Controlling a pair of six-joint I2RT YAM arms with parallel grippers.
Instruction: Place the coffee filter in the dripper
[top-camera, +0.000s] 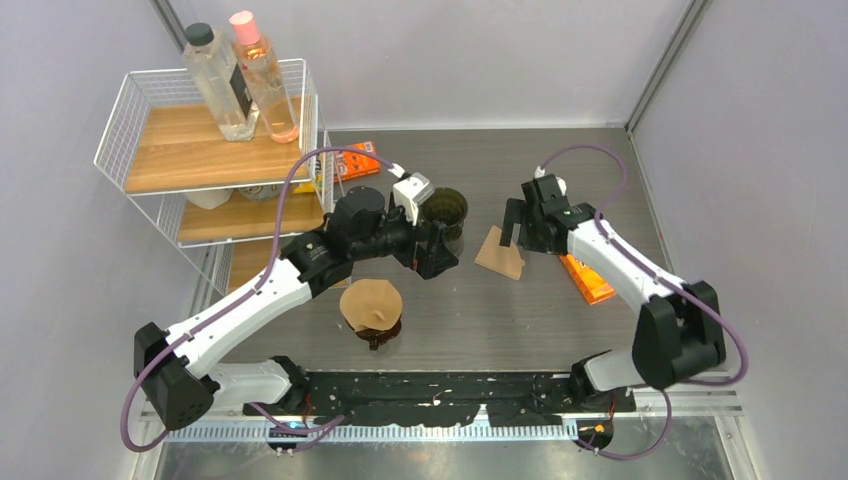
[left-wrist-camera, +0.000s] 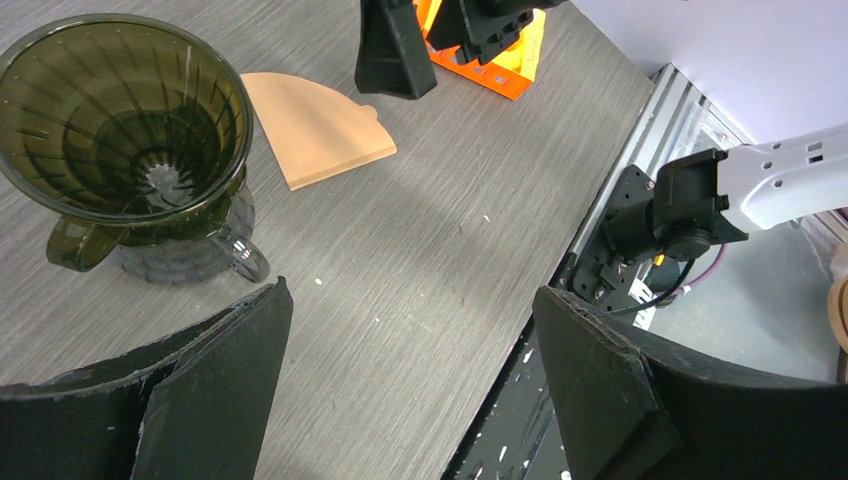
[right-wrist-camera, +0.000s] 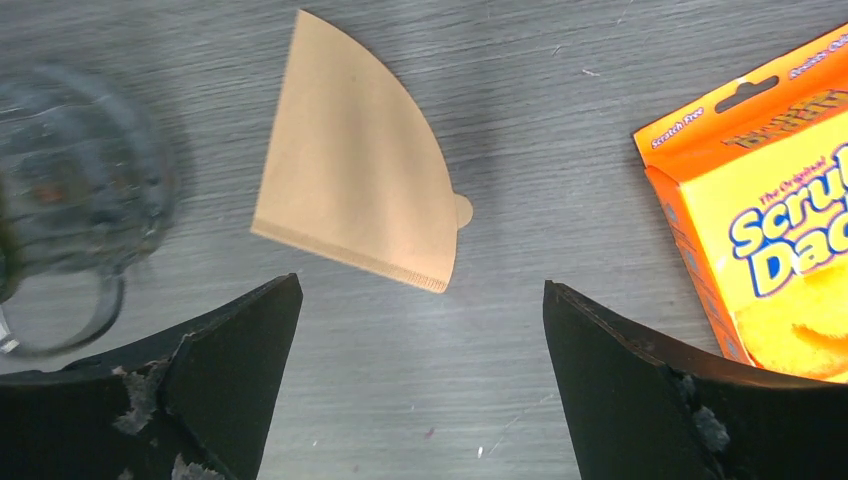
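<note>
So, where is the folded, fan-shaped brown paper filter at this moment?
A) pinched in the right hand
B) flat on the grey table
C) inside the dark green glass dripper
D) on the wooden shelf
B: the folded brown paper filter lies flat on the grey table, free under the open right hand, and the dark green glass dripper beside it is empty.

Coffee filter (top-camera: 499, 254) lies on table (top-camera: 560, 310), right of dripper (top-camera: 445, 210)

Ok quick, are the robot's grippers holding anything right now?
Left gripper: open, holding nothing.
Right gripper: open, empty; the coffee filter lies flat on the table.
</note>
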